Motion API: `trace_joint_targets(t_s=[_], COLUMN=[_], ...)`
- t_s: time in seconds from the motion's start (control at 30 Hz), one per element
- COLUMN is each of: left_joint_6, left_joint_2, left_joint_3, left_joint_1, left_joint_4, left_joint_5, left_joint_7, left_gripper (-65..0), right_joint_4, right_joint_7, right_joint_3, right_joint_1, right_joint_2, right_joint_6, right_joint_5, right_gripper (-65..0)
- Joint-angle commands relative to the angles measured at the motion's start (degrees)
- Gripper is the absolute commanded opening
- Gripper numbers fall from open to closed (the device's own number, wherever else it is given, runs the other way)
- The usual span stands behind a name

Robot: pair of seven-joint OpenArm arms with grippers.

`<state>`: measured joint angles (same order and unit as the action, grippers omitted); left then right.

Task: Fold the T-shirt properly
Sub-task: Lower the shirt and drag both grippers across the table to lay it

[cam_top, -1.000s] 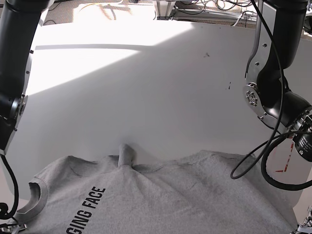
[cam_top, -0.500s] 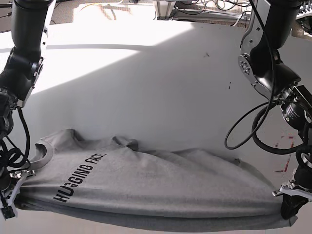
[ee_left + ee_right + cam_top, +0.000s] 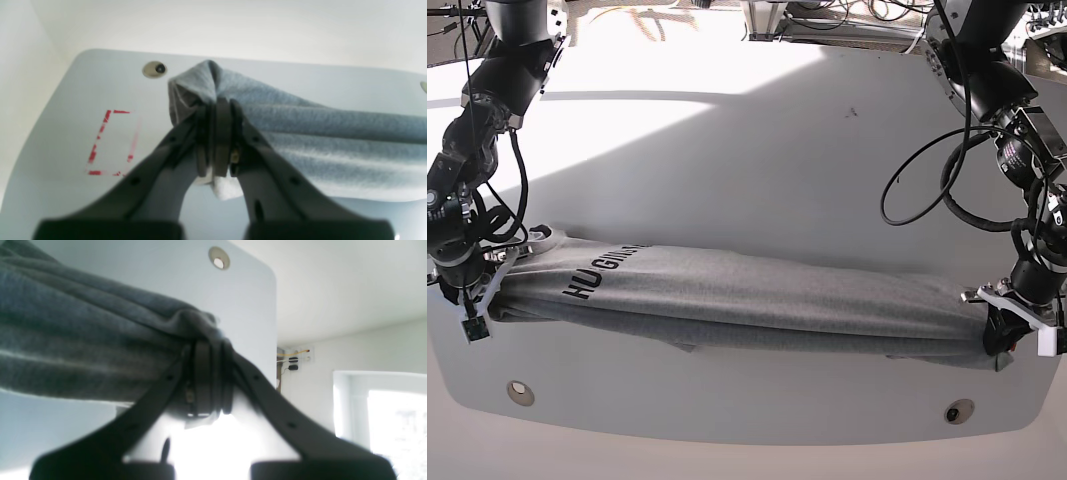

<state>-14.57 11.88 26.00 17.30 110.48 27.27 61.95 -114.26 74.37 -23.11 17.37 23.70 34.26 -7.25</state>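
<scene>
Each gripper, left point(image 3: 999, 335) and right point(image 3: 489, 285), grasps an end of the T-shirt point(image 3: 747, 300). The white counter point(image 3: 747, 160) is sunlit. Red tape point(image 3: 111, 143) marks it.

Right gripper point(image 3: 208, 380): we see its dark jaws pressed together, pinching a bunched edge of cloth.
T-shirt point(image 3: 83, 350): grey folds stretch away leftward.
Table point(image 3: 247, 306): pale, rounded corner, with a round hole point(image 3: 219, 262).
Background: window point(image 3: 397, 413) at right.

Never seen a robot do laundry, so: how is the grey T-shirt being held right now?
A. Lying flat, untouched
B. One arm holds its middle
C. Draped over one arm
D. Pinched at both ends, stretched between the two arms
D: the left end effector and right end effector each clamp one end of the T-shirt.
</scene>
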Motion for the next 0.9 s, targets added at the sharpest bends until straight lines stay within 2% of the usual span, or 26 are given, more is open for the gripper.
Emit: trace_joint_targets(t_s=[0.0, 0.17, 0.2, 0.37, 0.53, 0.7, 0.87], left_joint_6=[0.3, 0.3, 0.3, 0.3, 0.4, 0.3, 0.2], left_joint_2=[1.9, 2.2, 3.7, 6.5, 7.0, 7.1, 8.5], left_joint_3=[2.7, 5.7, 6.6, 6.9, 7.1, 7.1, 6.7], left_joint_1=[-2.0, -7.1, -9.3, -14.8, -20.3, -25.3, -29.1], left_joint_4=[1.1, 1.3, 1.8, 2.0, 2.4, 2.4, 2.0], left_joint_5=[2.1, 5.6, 6.4, 9.2, 9.9, 9.9, 9.9], left_joint_7=[-2.0, -2.0, -2.0, -2.0, -1.9, -1.9, -1.9], left_gripper=[-65.0, -65.0, -65.0, -65.0, -65.0, -65.0, -65.0], right_joint_4=[-1.7, -2.0, -2.4, -2.5, -2.5, -2.5, -2.5], right_joint_7=[-0.9, 0.8, 1.2, 1.2, 1.2, 1.2, 1.2], right_joint_3=[-1.8, -3.4, -4.0, -4.9, -4.9, -5.0, -5.0], right_joint_1=[-2.1, -6.9, -8.7, -14.0, -19.0, -22.7, -26.2], right_joint_2=[-0.7, -2.3, -2.7, -5.0, -6.7, -8.7, -10.9], right_joint_6=[0.9, 0.9, 0.9, 0.9, 0.9, 2.5, 2.8], right_joint_5=[1.0, 1.0, 1.0, 1.0, 1.0, 1.0, 1.0], right_gripper=[-63.4, -63.4, -63.6, -63.6, -63.6, -63.7, -63.7])
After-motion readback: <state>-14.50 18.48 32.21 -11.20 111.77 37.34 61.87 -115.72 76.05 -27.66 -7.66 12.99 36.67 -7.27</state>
